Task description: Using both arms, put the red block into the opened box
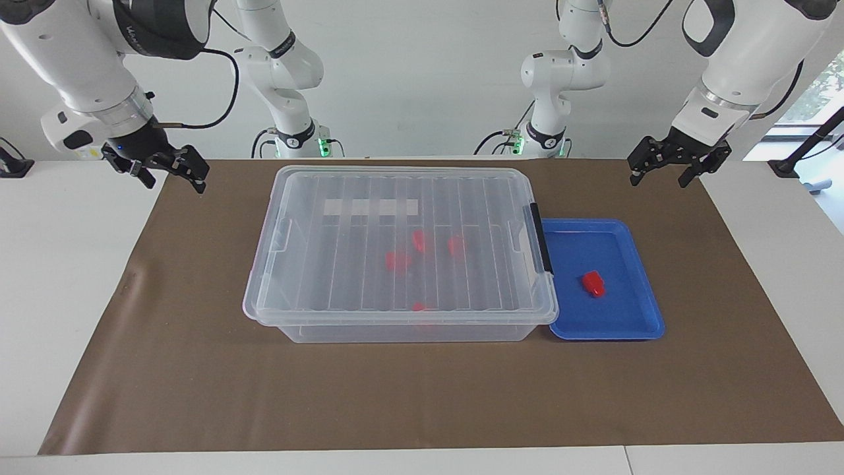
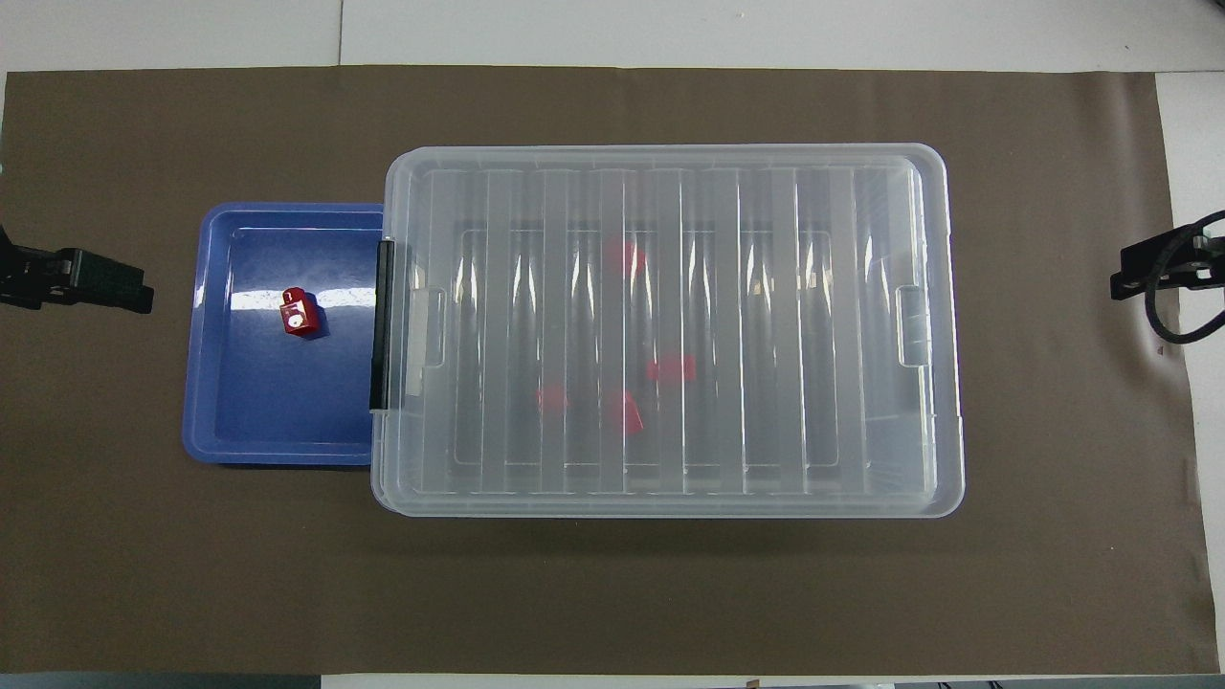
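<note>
Seen on the counter [image 1: 79,277], a brown mat [image 1: 198,382], and on it the box [image 1: 399,254], lid closed over it, black clip handle [image 1: 541,239] at the end toward the left arm. Visible through the ribbed lid, four red pieces [image 1: 398,260] lying inside. Just beside the box on the handle end, touching or nearly so, a shallow blue tray [image 1: 633,323] holding the red block [image 1: 594,284], alone, about mid-tray. Raised over the mat's edge at the left arm's end, the left pincer [image 1: 679,168], fingers spread wide, holding nothing. Likewise raised over the mat's edge at the other end, the right pincer [image 1: 173,173], wide and empty. Both well apart from box and tray.
</note>
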Tool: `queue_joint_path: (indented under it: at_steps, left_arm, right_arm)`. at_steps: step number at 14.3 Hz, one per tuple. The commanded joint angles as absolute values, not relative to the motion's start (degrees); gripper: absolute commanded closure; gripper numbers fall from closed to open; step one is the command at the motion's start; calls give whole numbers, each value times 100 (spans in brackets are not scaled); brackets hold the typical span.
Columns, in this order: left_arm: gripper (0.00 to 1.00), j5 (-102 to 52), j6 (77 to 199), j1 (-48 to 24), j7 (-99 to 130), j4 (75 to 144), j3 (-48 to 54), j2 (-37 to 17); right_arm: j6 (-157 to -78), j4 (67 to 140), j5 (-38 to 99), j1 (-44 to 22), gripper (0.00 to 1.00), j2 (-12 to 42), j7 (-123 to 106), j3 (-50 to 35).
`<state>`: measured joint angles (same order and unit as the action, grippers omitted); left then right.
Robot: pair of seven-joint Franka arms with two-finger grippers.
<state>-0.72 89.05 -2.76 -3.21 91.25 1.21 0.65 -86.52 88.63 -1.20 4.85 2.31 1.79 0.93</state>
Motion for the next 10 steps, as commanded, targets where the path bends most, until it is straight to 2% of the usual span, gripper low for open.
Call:
queue_joint_path:
  at_steps: [1,7,10]
  left_arm:
    - [0,-26,8789,-343,-352,9114,44,123]
    - [0,-26,8789,-343,-352,9114,44,123]
    - [0,-26,8789,-343,-352,9114,44,123]
  right_arm:
    - [-8771,8965,-70,519,0,167,53,70]
    - [-9035,9044,-62,519,0,176,158,-122]
    - [-9508,9420,-62,519,0,176,263,-368]
